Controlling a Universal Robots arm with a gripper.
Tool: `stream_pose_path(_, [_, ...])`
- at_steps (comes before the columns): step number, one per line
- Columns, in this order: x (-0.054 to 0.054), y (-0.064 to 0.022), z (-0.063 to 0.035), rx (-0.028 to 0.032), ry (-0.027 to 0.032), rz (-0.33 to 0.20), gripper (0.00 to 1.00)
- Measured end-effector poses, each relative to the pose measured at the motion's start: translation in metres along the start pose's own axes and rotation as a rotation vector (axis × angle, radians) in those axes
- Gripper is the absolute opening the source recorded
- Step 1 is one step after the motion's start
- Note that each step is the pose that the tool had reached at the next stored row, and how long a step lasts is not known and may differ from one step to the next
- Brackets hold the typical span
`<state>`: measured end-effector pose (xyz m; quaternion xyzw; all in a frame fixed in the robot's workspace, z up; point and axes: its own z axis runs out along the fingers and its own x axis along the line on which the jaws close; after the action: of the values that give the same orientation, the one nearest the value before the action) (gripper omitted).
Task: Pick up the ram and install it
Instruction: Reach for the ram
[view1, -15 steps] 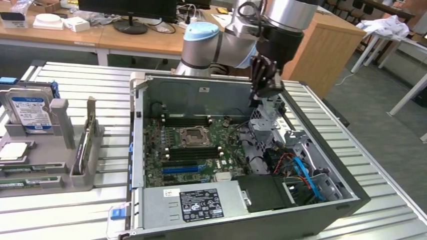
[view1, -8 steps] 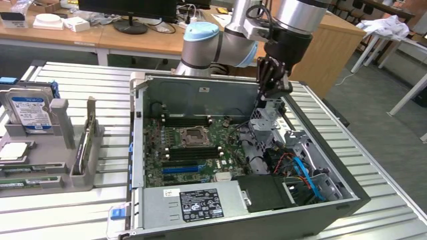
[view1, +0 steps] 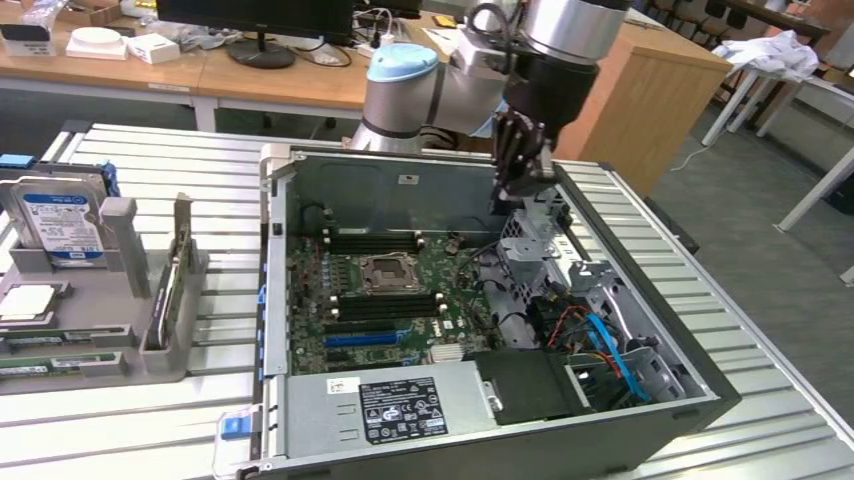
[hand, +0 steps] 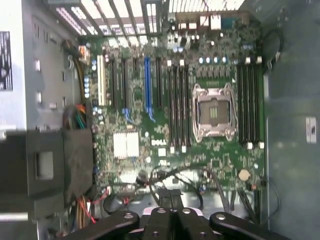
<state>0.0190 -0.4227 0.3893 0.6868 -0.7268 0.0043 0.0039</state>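
Hovering over the case, closed end effector sits well apart from the ram.

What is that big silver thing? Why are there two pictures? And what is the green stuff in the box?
The silver and blue thing is a robot arm. At its end is a gripper, which is like its hand, with two jaws. One picture comes from a camera off the arm. The other comes from a camera on the arm's wrist, looking into the box. The box is an open computer case lying on a metal table. The green board is the computer's main board, with long black slots for ram sticks. The gripper hangs over the case, jaws drawn together. They hold nothing. On the exterior view's left, a grey rack holds a hard drive.
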Motion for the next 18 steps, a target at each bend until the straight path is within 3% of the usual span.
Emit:
stream_pose_path(13, [0.003, 0.0581, 0.0005, 0.0021, -0.0003, 0.000, 0.10])
stream_pose_path(18, [0.003, 0.0619, 0.0007, 0.0021, -0.0001, 0.000, 0.10])
